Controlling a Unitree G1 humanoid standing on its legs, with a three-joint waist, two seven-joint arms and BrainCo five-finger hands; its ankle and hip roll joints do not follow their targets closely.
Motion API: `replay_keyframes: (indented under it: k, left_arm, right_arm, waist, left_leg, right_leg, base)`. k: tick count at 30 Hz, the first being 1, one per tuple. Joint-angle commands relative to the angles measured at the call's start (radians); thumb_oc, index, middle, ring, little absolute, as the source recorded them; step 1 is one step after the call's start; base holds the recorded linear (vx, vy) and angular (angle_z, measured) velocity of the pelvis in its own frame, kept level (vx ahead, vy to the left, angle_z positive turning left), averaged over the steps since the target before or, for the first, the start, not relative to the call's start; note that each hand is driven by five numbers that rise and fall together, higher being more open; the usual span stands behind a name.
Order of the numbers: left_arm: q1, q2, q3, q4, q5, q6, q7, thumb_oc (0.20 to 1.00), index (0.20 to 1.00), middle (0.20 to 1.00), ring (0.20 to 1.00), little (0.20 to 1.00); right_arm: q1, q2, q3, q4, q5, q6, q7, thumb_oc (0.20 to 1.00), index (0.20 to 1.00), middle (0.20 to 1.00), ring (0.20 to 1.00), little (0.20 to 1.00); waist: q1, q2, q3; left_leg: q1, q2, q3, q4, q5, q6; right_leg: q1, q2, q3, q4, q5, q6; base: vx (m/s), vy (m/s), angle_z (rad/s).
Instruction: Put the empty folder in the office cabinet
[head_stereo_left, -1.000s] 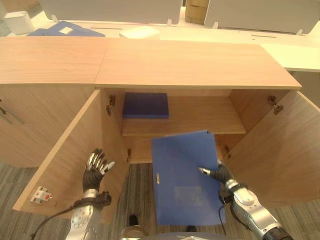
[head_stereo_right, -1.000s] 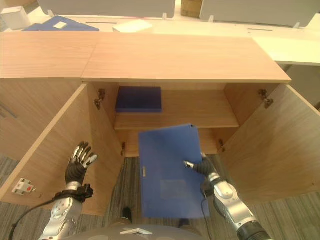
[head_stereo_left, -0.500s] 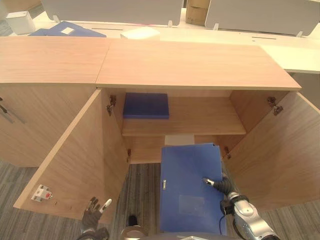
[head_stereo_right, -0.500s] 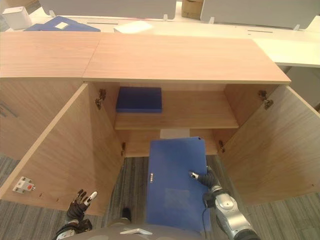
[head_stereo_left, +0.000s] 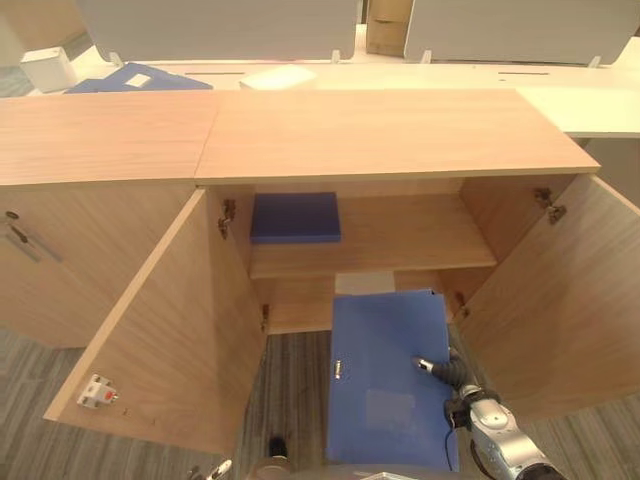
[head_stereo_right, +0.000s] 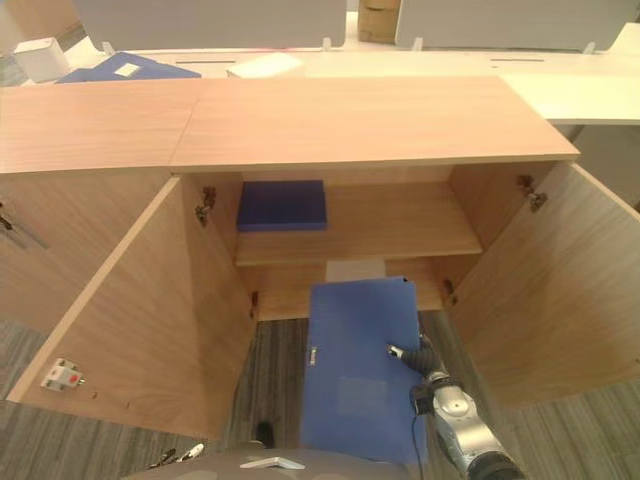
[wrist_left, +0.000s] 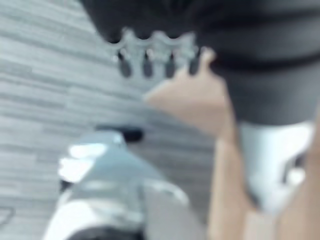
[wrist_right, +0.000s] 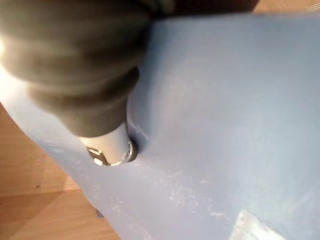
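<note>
A blue folder (head_stereo_left: 385, 370) hangs tilted in front of the cabinet's lower compartment, its far edge at the lower shelf's mouth. My right hand (head_stereo_left: 452, 373) is shut on its right edge, thumb (wrist_right: 111, 148) pressed on the top face and fingers hidden beneath. The wooden office cabinet (head_stereo_left: 400, 130) stands with both doors swung wide. My left hand (head_stereo_right: 181, 455) hangs low at the bottom left beside the left door, fingers (wrist_left: 155, 56) straight and holding nothing.
A second blue folder (head_stereo_left: 295, 217) lies on the upper shelf at the left. A white sheet (head_stereo_left: 363, 283) lies on the lower shelf behind the held folder. The left door (head_stereo_left: 170, 330) and right door (head_stereo_left: 560, 300) flank the opening. More blue folders (head_stereo_left: 135, 78) and a white box (head_stereo_left: 45, 68) sit on the desk behind.
The folder has shifted right and lower, squaring up with the lower compartment. My left hand has dropped from beside the left door to the bottom edge. The camera has tipped slightly.
</note>
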Motion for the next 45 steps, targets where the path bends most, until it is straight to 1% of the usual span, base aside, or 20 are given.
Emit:
replay_keyframes:
  k: [1,2,3,5,8,11,15,16,17,19,21,22,23,24,26,28,29,35,40,45]
  left_arm:
    - [-0.039,0.043,-0.054,-0.012,0.105,-0.002,-0.064,1.0,1.0,1.0,1.0,1.0]
    - [-0.039,0.042,-0.072,-0.008,0.068,0.003,-0.073,1.0,1.0,1.0,1.0,1.0]
    - [-0.039,0.043,-0.073,-0.009,0.039,0.01,-0.074,1.0,1.0,1.0,1.0,1.0]
    - [-0.039,0.043,-0.073,-0.009,0.039,0.01,-0.074,1.0,1.0,1.0,1.0,1.0]
    - [-0.034,0.063,-0.058,-0.021,0.004,0.013,-0.099,1.0,1.0,1.0,1.0,1.0]
    - [-0.031,0.05,-0.069,-0.034,-0.014,0.024,-0.095,1.0,1.0,1.0,1.0,1.0]
    - [-0.023,0.028,-0.075,-0.031,-0.01,0.02,-0.073,1.0,1.0,1.0,1.0,1.0]
    - [-0.026,0.018,-0.078,-0.023,-0.007,0.01,-0.076,1.0,1.0,1.0,1.0,1.0]
    - [-0.026,0.01,-0.082,-0.014,-0.012,-0.002,-0.078,1.0,1.0,1.0,1.0,1.0]
    - [-0.027,0.004,-0.087,-0.019,-0.018,-0.003,-0.088,1.0,1.0,1.0,1.0,1.0]
    - [-0.051,0.01,-0.105,-0.028,0.019,-0.018,-0.11,1.0,1.0,1.0,1.0,1.0]
    - [-0.061,0.013,-0.11,-0.03,0.02,-0.022,-0.112,1.0,1.0,1.0,1.0,1.0]
    - [-0.081,0.019,-0.12,-0.041,0.004,-0.016,-0.106,1.0,1.0,1.0,1.0,1.0]
    - [-0.081,0.019,-0.12,-0.041,0.004,-0.016,-0.106,1.0,1.0,1.0,1.0,1.0]
    - [-0.111,0.029,-0.139,-0.064,0.024,0.003,-0.114,1.0,1.0,1.0,1.0,1.0]
    - [-0.144,0.031,-0.174,-0.065,0.028,-0.002,-0.113,1.0,1.0,1.0,1.0,1.0]
    - [-0.144,0.031,-0.174,-0.065,0.028,-0.002,-0.113,1.0,1.0,1.0,1.0,1.0]
    - [-0.136,0.015,-0.193,-0.07,-0.001,-0.016,-0.113,1.0,1.0,1.0,1.0,1.0]
    - [-0.114,0.006,-0.181,-0.074,-0.017,-0.013,-0.124,1.0,1.0,1.0,1.0,1.0]
    - [-0.108,0.002,-0.181,-0.09,0.004,-0.013,-0.108,1.0,1.0,1.0,1.0,1.0]
  right_arm:
    - [-0.161,-0.052,-0.053,-0.034,0.071,-0.102,-0.01,0.2,0.2,0.2,0.2,0.2]
    - [-0.195,-0.059,-0.057,0.003,0.076,-0.101,-0.009,0.2,0.2,0.2,0.2,0.2]
    - [-0.206,-0.06,-0.058,0.015,0.076,-0.096,-0.013,0.2,0.2,0.2,0.2,0.2]
    - [-0.206,-0.06,-0.058,0.015,0.076,-0.096,-0.013,0.2,0.2,0.2,0.2,0.2]
    - [-0.238,-0.066,-0.093,0.052,0.066,-0.063,0.001,0.2,0.2,0.2,0.2,0.2]
    - [-0.231,-0.057,-0.115,0.07,0.061,-0.049,0.011,0.2,0.2,0.2,0.2,0.2]
    - [-0.217,-0.045,-0.113,0.064,0.036,-0.033,0.007,0.2,0.2,0.2,0.2,0.2]
    - [-0.217,-0.049,-0.11,0.071,0.035,-0.041,0.015,0.2,0.2,0.2,0.2,0.2]
    - [-0.215,-0.054,-0.11,0.079,0.036,-0.052,0.021,0.2,0.2,0.2,0.2,0.2]
    - [-0.22,-0.053,-0.111,0.079,0.045,-0.065,0.018,0.2,0.2,0.2,0.2,0.2]
    - [-0.243,-0.058,-0.115,0.068,0.074,-0.096,0.01,0.2,0.2,0.2,0.2,0.2]
    - [-0.25,-0.063,-0.119,0.065,0.075,-0.1,0.011,0.2,0.2,0.2,0.2,0.2]
    - [-0.263,-0.075,-0.127,0.05,0.081,-0.11,0.003,0.2,0.2,0.2,0.2,0.2]
    - [-0.263,-0.075,-0.127,0.05,0.081,-0.11,0.003,0.2,0.2,0.2,0.2,0.2]
    - [-0.305,-0.104,-0.148,0.021,0.108,-0.11,-0.033,0.2,0.2,0.2,0.2,0.2]
    - [-0.419,-0.163,-0.176,0.027,0.138,-0.101,-0.053,0.2,0.2,0.2,0.2,0.2]
    - [-0.419,-0.163,-0.176,0.027,0.138,-0.101,-0.053,0.2,0.2,0.2,0.2,0.2]
    - [-0.55,-0.23,-0.218,0.047,0.222,-0.098,-0.054,0.2,0.2,0.2,0.2,0.2]
    - [-0.625,-0.245,-0.24,0.092,0.279,-0.082,-0.074,0.2,0.2,0.2,0.2,0.2]
    - [-0.687,-0.264,-0.256,0.146,0.281,-0.07,-0.097,0.2,0.2,0.2,0.2,0.2]
  waist:
    - [0.006,0.058,0.123]
    - [0.004,0.068,0.136]
    - [0.0,0.071,0.141]
    - [0.0,0.071,0.141]
    - [-0.026,0.051,0.153]
    - [-0.03,0.042,0.16]
    - [-0.04,0.033,0.17]
    - [-0.054,0.022,0.167]
    - [-0.066,0.022,0.154]
    - [-0.074,0.026,0.142]
    - [-0.082,0.038,0.149]
    - [-0.086,0.041,0.155]
    - [-0.093,0.043,0.168]
    - [-0.093,0.043,0.168]
    - [-0.108,0.057,0.194]
    - [-0.109,0.085,0.235]
    - [-0.109,0.085,0.235]
    - [-0.104,0.132,0.275]
    - [-0.075,0.143,0.274]
    - [-0.054,0.141,0.263]
  left_leg:
    - [0.007,-0.031,-0.023,0.126,-0.17,0.075]
    - [0.011,-0.037,-0.016,0.138,-0.181,0.074]
    - [0.027,-0.042,-0.018,0.141,-0.206,0.068]
    - [0.027,-0.042,-0.018,0.141,-0.206,0.068]
    - [0.101,-0.06,0.018,0.162,-0.291,0.058]
    - [0.136,-0.062,0.002,0.185,-0.323,0.065]
    - [0.17,-0.048,-0.03,0.216,-0.355,0.067]
    - [0.172,-0.044,-0.043,0.228,-0.36,0.066]
    - [0.181,-0.026,-0.049,0.228,-0.371,0.056]
    - [0.19,0.012,-0.033,0.228,-0.38,0.037]
    - [0.176,0.082,0.015,0.227,-0.386,0.013]
    - [0.17,0.099,0.029,0.228,-0.383,0.007]
    - [0.166,0.132,0.081,0.213,-0.36,-0.009]
    - [0.166,0.132,0.081,0.213,-0.36,-0.009]
    - [0.157,0.188,0.155,0.173,-0.303,-0.048]
    - [0.128,0.189,0.141,0.123,-0.27,-0.07]
    - [0.128,0.189,0.141,0.123,-0.27,-0.07]
    - [0.127,0.158,0.116,0.057,-0.252,-0.086]
    - [0.139,0.145,0.113,0.042,-0.249,-0.087]
    - [0.146,0.15,0.109,0.049,-0.253,-0.091]
  right_leg:
    - [-0.107,-0.123,-0.002,0.266,-0.007,0.005]
    - [-0.123,-0.118,-0.004,0.243,0.001,0.0]
    - [-0.122,-0.106,0.001,0.208,-0.009,0.013]
    - [-0.122,-0.106,0.001,0.208,-0.009,0.013]
    - [-0.178,-0.052,-0.024,-0.066,0.105,0.07]
    - [-0.237,-0.037,-0.028,-0.074,0.086,0.083]
    - [-0.252,-0.04,-0.01,-0.074,0.097,0.08]
    - [-0.26,-0.047,0.018,-0.074,0.098,0.068]
    - [-0.259,-0.047,0.046,-0.074,0.092,0.06]
    - [-0.252,-0.055,0.052,-0.064,0.1,0.049]
    - [-0.278,-0.063,0.048,0.008,0.078,0.047]
    - [-0.284,-0.064,0.041,0.019,0.075,0.046]
    - [-0.307,-0.085,0.019,0.051,0.08,0.052]
    - [-0.307,-0.085,0.019,0.051,0.08,0.052]
    - [-0.347,-0.11,-0.022,0.089,0.076,0.055]
    - [-0.415,-0.127,-0.019,0.13,0.07,0.058]
    - [-0.415,-0.127,-0.019,0.13,0.07,0.058]
    - [-0.503,-0.147,0.0,0.172,0.072,0.059]
    - [-0.508,-0.181,-0.015,0.182,0.083,0.068]
    - [-0.489,-0.189,-0.025,0.187,0.075,0.068]
  base:
    - [0.01,0.191,-0.38]
    - [0.12,0.168,-0.35]
    - [0.13,0.064,-0.2]
    - [0.12,0.003,-0.21]
    - [0.46,-0.097,-0.26]
    - [0.52,-0.224,-0.22]
    - [0.44,-0.26,0.24]
    - [0.41,-0.327,0.35]
    - [0.55,-0.43,0.56]
    - [0.34,-0.303,0.71]
    - [0.16,-0.256,0.88]
    - [0.07,-0.229,0.87]
    - [0.02,-0.146,0.59]
    - [-0.02,-0.178,0.23]
    - [-0.08,-0.147,0.3]
    - [-0.13,-0.035,0.49]
    - [-0.06,0.021,0.35]
    - [-0.05,0.059,0.27]
    - [0.0,0.026,0.27]
    - [0.01,-0.001,0.07]
